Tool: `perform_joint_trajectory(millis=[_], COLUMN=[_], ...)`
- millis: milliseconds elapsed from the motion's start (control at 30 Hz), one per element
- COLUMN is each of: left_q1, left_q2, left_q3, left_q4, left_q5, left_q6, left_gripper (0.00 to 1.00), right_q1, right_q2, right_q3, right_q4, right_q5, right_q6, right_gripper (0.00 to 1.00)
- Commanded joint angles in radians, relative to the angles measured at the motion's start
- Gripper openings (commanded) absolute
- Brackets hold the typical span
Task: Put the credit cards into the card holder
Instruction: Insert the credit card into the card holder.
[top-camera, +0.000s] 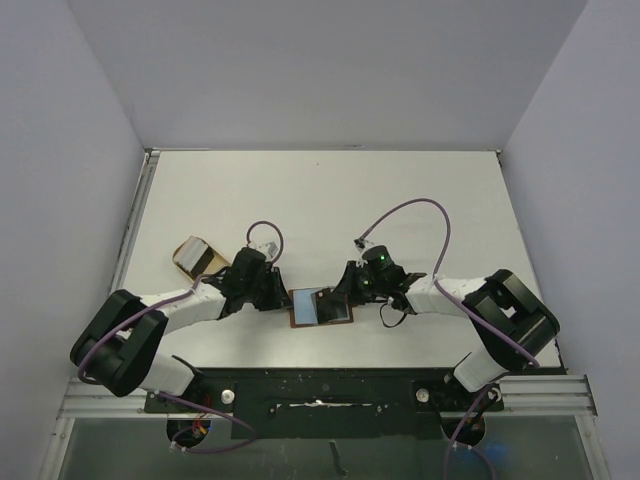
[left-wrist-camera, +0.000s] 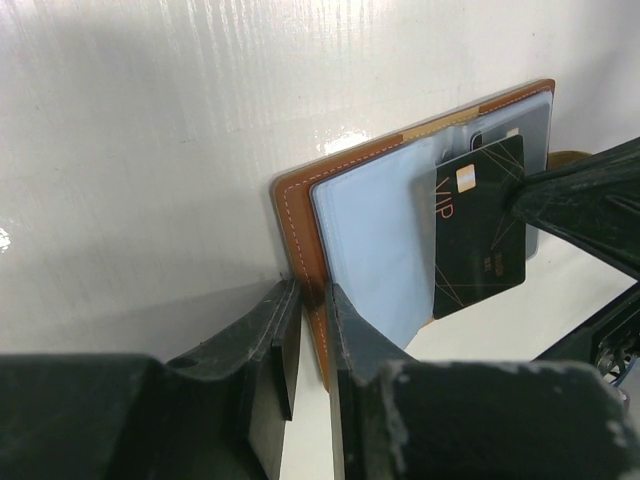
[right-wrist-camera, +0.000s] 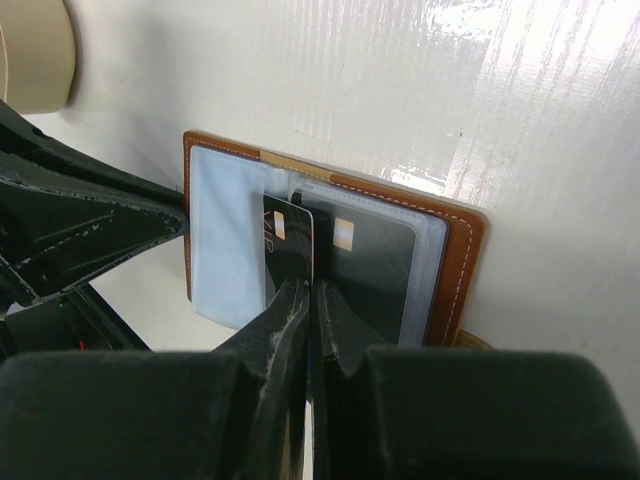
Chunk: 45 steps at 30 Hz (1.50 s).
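From above, the open card holder is seen on the table, between the left gripper and the right gripper. In the left wrist view, its brown edge is pinched by the narrow left fingers. In the right wrist view, a black card is clamped by the closed right fingers over the pale blue inside, beside a second card tucked in a clear pocket.

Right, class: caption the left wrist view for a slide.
Left gripper pinches the edge of the open card holder; right gripper holds a black VIP card at its sleeve.
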Motion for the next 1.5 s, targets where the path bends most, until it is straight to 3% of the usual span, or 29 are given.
perform_joint_trajectory(millis=[0, 1233, 1300, 1467], left_q1=[-0.007, -0.009, -0.009, -0.009], left_q2=[-0.005, -0.047, -0.046, -0.047], left_q3=[-0.010, -0.076, -0.076, -0.086], left_q4=[0.058, 0.162, 0.167, 0.202], left_q5=[0.048, 0.085, 0.086, 0.099], left_q6=[-0.017, -0.121, -0.123, -0.136], left_gripper=[0.15, 0.15, 0.15, 0.15], right_q1=[-0.001, 0.047, 0.066, 0.115], right_q2=[-0.025, -0.016, -0.011, -0.017], right_q3=[0.002, -0.012, 0.005, 0.069], right_q4=[0.051, 0.060, 0.034, -0.083], right_q5=[0.050, 0.136, 0.147, 0.210], right_q6=[0.022, 0.102, 0.103, 0.072], right_gripper=[0.00, 0.00, 0.05, 0.28])
